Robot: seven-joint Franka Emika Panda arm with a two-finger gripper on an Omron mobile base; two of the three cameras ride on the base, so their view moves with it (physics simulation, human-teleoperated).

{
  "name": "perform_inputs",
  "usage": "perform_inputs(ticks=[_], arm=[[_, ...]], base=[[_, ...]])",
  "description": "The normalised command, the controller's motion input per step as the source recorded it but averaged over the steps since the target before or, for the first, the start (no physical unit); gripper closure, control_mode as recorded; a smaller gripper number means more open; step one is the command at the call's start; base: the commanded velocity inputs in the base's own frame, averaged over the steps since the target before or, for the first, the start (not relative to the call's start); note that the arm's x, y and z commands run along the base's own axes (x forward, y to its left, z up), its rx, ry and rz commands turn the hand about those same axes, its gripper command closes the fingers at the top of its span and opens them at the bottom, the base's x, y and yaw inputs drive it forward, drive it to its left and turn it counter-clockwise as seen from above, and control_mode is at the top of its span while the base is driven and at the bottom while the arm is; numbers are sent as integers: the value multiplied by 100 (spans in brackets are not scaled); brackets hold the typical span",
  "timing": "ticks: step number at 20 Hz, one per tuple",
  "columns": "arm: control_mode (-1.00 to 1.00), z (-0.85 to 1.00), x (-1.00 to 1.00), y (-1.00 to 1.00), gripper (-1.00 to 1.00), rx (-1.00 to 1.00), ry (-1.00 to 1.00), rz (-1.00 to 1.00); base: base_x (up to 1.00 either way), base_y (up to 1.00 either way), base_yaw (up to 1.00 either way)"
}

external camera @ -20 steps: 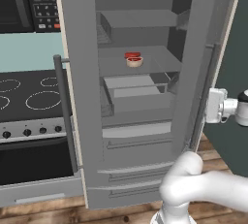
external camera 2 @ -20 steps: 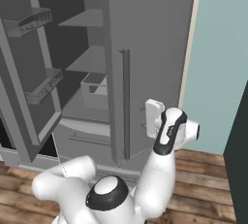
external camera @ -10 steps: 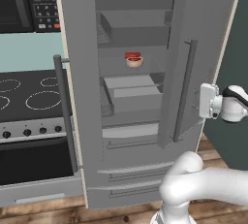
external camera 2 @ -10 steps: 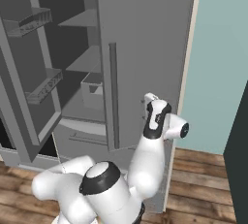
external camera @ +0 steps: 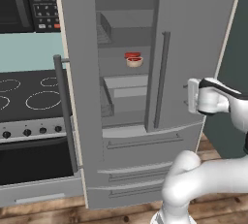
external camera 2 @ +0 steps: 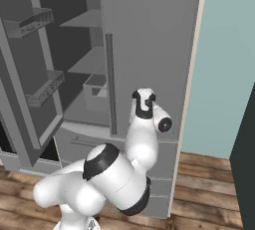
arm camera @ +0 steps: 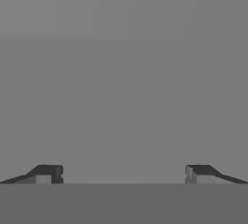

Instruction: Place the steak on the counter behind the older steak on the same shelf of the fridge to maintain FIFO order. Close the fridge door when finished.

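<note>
Evidently the door-closing step is in hand: going left to right, the fridge's point(external camera: 145, 179) left door point(external camera: 80, 87) is standing wide open, the older steak point(external camera: 133, 59) in its tan bowl is sitting on the shelf point(external camera: 138, 69), and the right door point(external camera: 193, 39) is swinging nearly shut. The gripper point(arm camera: 123, 173) is facing plain grey door panel with its fingers point(arm camera: 48, 173) spread wide and empty. Next, I judge, the arm needs to keep pressing until that door seats, then deal with the left one.

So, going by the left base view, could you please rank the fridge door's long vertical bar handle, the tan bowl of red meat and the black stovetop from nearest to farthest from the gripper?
1. Long vertical bar handle, just left of the gripper.
2. Tan bowl of red meat, inside on the shelf.
3. Black stovetop, far left.
</note>
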Motion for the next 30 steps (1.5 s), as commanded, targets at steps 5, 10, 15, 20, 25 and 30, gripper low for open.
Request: perform_inputs(ticks=[5, 10, 15, 20, 25, 30], arm=[[-100, 12, 48, 0, -100, 0, 15, -27], [-100, 17, 36, 0, -100, 0, 17, -26], [-100, 25, 11, -5, -100, 0, 18, -27], [-100, 78, -35, -34, -100, 0, 16, -22], [-100, 100, -47, -33, -100, 0, 19, -12], [-100, 100, -64, -25, -100, 0, 15, -9]], base=[[0, 0, 0], [0, 0, 0], [0, 0, 0], [0, 0, 0], [0, 0, 0], [0, 0, 0]])
